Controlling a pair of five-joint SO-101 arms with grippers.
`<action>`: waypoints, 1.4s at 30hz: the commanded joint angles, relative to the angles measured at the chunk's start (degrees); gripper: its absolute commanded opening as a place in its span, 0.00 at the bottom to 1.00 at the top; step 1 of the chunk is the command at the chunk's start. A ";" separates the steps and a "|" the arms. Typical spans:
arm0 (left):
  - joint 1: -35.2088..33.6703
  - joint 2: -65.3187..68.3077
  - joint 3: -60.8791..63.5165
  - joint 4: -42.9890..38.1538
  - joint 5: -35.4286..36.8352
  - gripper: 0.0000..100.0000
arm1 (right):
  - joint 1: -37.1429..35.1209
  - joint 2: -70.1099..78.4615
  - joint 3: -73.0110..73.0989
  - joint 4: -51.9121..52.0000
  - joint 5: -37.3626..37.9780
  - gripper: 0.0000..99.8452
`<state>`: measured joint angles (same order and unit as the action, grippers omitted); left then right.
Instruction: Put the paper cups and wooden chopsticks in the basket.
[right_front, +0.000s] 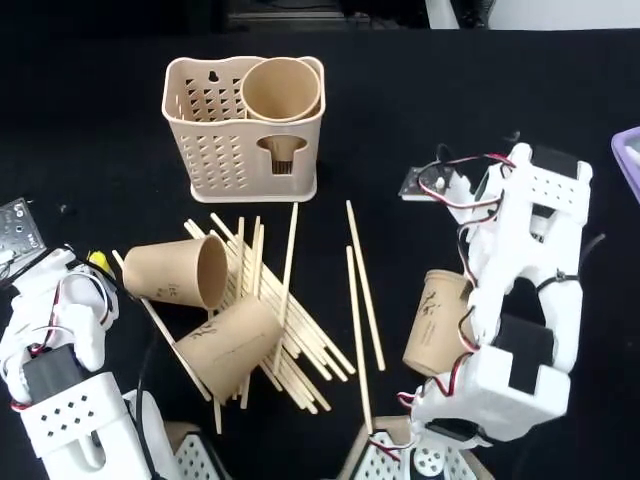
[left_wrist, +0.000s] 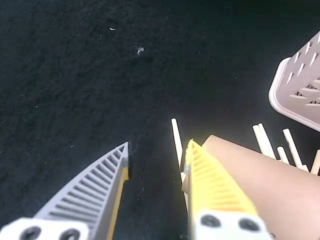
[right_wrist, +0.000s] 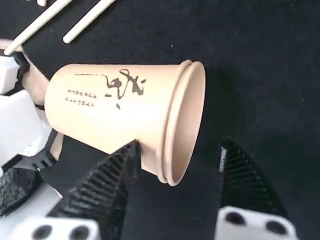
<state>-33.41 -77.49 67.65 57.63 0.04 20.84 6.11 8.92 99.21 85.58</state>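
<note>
Straddles the rim of a tipped cup (right_wrist: 125, 110) lying front-right of the basket (right_front: 215, 150) with right gripper (right_wrist: 180, 150) wide open, empty; left gripper (left_wrist: 157, 145), front-left of the basket, open, empty too; could crush or roll the cup when pinching.

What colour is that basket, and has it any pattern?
The basket is cream, its walls pierced with rows of small slots. It shows best in the high view.

cup (right_front: 437, 322) part-hidden behind R arm (right_front: 530, 250) | purple obj (right_front: 632, 150) cut off (tray, maybe)
</note>
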 joint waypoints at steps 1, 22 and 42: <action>-0.22 -0.70 -0.66 -1.14 0.70 0.19 | 0.44 0.66 0.75 1.93 5.19 0.12; -0.40 -0.70 -0.66 -1.23 0.70 0.19 | -5.10 -31.25 -0.04 1.58 -5.45 0.01; -0.22 -0.70 -0.66 -1.23 0.70 0.19 | -20.66 -32.66 29.85 -24.00 -28.04 0.02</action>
<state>-33.41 -77.49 67.65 57.63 0.04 2.02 -24.92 39.08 76.70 59.21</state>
